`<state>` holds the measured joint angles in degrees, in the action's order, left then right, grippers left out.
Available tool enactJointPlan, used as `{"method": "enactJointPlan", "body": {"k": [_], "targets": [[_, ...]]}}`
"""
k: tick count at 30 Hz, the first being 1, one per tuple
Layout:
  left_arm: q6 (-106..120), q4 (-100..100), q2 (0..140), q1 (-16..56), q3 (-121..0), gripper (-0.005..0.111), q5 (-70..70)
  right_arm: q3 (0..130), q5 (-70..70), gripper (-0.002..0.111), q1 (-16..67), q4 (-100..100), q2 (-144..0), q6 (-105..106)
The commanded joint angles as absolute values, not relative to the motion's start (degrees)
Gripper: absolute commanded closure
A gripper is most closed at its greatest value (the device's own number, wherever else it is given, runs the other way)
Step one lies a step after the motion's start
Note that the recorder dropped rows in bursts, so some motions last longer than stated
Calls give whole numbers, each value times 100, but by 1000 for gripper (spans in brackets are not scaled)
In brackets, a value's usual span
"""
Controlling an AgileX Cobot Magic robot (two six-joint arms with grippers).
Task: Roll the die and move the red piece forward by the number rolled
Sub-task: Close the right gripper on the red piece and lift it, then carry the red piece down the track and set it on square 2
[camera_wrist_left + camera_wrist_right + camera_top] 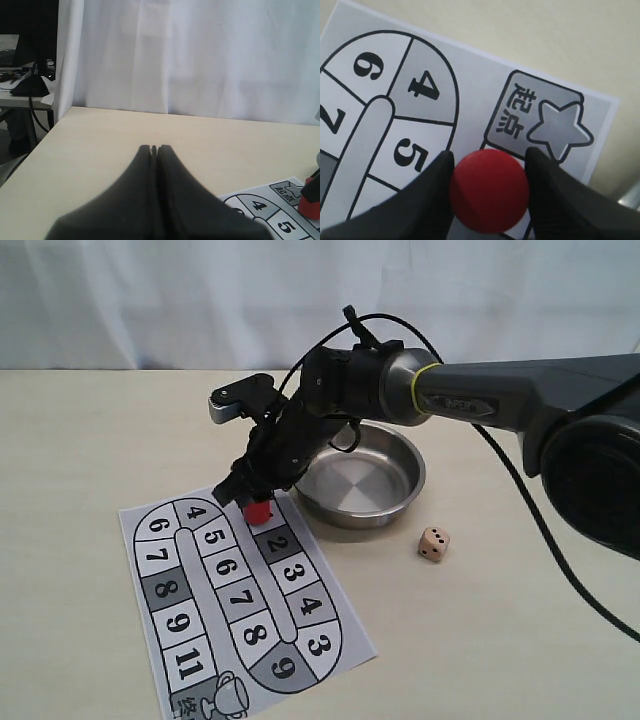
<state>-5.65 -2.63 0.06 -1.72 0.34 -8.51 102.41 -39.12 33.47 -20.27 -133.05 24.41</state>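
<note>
1. The exterior camera is looking down at a slant across the table [100, 440] toward its far edge and the white curtain [150, 300], from a middling distance.
2. The left wrist camera is sitting low, facing level along the tabletop toward that curtain.
3. The right wrist camera is looking down at a slant, close over the board [470, 65]; all three are sharing its start end and the red piece [489, 190].

Pretty bright, soft even light, shadows on the table [520, 640] barely there. Mild glare off the steel bowl [365, 480]. Up close the left pincer [154, 148] and the red piece [490, 190] go a bit blurry.
</note>
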Motion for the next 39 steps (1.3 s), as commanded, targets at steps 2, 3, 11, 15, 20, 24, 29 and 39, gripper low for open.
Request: {"method": "enactJointPlan", "body": {"k": [2,3,11,15,20,24,29,39], "targets": [[-576,-254,0,-136,0,107,-822,10230,-4130,104,3349,-2001,-13002,2317],[-576,-254,0,-136,0,107,-822,10230,-4225,104,3349,-2001,-12933,2317],[-576,-254,0,-136,0,107,-822,9660,-4121,104,3349,-1812,-12570,2180],[-576,-254,0,-136,0,107,-822,9153,-3722,104,3349,-1839,-12511,2191],[-576,-254,0,-136,0,107,-822,8813,-3359,104,3349,-1853,-12511,2206],[-576,-254,0,-136,0,107,-822,8757,-3291,104,3349,-1853,-12511,2231],[-576,-254,0,-136,0,107,-822,8757,-3382,104,3349,-1853,-12226,2231],[-576,-254,0,-136,0,107,-822,8247,-3533,104,3349,-1853,-11607,2286]]}}
